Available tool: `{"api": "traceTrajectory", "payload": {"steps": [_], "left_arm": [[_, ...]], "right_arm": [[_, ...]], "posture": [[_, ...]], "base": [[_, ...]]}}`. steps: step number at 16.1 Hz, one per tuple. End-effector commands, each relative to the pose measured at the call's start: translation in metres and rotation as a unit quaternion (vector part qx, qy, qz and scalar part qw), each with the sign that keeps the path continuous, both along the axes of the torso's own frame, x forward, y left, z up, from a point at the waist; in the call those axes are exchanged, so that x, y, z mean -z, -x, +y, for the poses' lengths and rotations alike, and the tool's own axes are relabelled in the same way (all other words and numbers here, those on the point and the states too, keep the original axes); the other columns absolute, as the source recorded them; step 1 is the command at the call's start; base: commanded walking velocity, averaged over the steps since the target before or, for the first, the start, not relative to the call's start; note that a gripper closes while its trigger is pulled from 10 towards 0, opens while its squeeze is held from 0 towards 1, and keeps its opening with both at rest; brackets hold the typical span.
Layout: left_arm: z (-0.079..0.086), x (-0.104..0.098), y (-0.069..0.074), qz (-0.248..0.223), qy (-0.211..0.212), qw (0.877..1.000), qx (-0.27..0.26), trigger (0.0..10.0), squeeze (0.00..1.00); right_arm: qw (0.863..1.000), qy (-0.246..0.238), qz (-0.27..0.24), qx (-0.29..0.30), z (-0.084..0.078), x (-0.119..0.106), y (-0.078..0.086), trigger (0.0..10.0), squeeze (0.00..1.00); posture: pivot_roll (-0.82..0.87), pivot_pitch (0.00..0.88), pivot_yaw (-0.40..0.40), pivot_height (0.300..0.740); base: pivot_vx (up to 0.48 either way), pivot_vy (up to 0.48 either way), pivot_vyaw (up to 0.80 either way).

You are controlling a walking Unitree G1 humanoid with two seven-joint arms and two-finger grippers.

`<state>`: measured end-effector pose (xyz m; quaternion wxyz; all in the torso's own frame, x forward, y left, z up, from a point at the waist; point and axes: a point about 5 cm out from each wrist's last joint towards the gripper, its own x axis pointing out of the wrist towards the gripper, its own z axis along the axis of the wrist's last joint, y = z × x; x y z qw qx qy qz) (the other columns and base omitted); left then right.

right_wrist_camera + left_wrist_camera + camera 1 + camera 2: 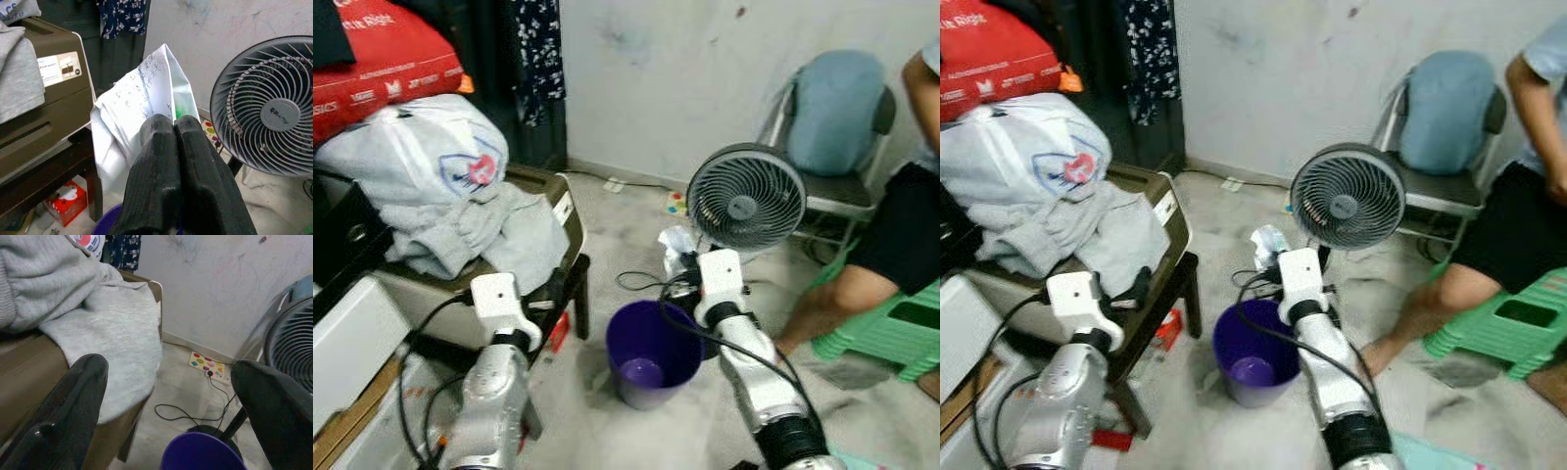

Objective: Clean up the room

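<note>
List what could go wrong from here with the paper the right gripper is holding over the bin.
1. The right gripper pinches the crumpled paper above the purple bin's far rim, so on release it may land outside, by the black cable.
2. If the grey fan right beside it is running, it could blow the light paper off course.
3. A person's leg is close to the right arm; a wide swing might brush it.

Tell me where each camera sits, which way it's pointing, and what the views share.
Head stereo pair: looks forward and down at the purple bin, the fan and both silver arms.
Left wrist: looks along the open left gripper past the grey sweater toward the wall.
Right wrist: looks along the right gripper, shut on a paper.
Shared: fan and bin appear in every view.
</note>
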<state>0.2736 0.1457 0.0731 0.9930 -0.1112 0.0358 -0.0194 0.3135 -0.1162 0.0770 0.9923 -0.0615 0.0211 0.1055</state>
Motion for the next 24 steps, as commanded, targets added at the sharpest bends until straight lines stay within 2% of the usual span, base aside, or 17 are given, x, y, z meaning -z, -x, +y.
{"api": "traceTrajectory", "payload": {"steps": [1, 5, 13, 24], "left_arm": [[-0.0040, -0.0038, -0.0010, -0.010, 0.000, 1.000, 0.012, 10.0, 0.00], [-0.0041, -0.0039, -0.0008, -0.008, 0.019, 1.000, 0.006, 10.0, 0.00], [-0.0088, -0.0078, 0.0005, -0.027, 0.011, 0.999, 0.043, 10.0, 0.00], [-0.0090, -0.0080, 0.0008, -0.030, 0.011, 0.998, 0.050, 10.0, 0.00]], "right_arm": [[1.000, -0.002, 0.003, 0.005, -0.0024, 0.0003, -0.0008, 10.0, 0.00], [1.000, -0.003, 0.004, 0.006, -0.0026, 0.0007, -0.0006, 10.0, 0.00], [1.000, -0.003, 0.005, 0.006, -0.0025, 0.0012, -0.0005, 10.0, 0.00], [1.000, -0.002, 0.006, 0.005, -0.0024, 0.0015, -0.0012, 10.0, 0.00]], "posture": [[-0.06, 0.000, -0.025, 0.740], [-0.06, 0.000, -0.023, 0.740], [-0.06, 0.000, -0.023, 0.740], [-0.06, 0.000, -0.023, 0.740]], "base": [[0.000, 0.000, 0.00], [0.000, 0.000, 0.00], [0.000, 0.000, 0.00], [0.358, 0.000, 0.00]]}}
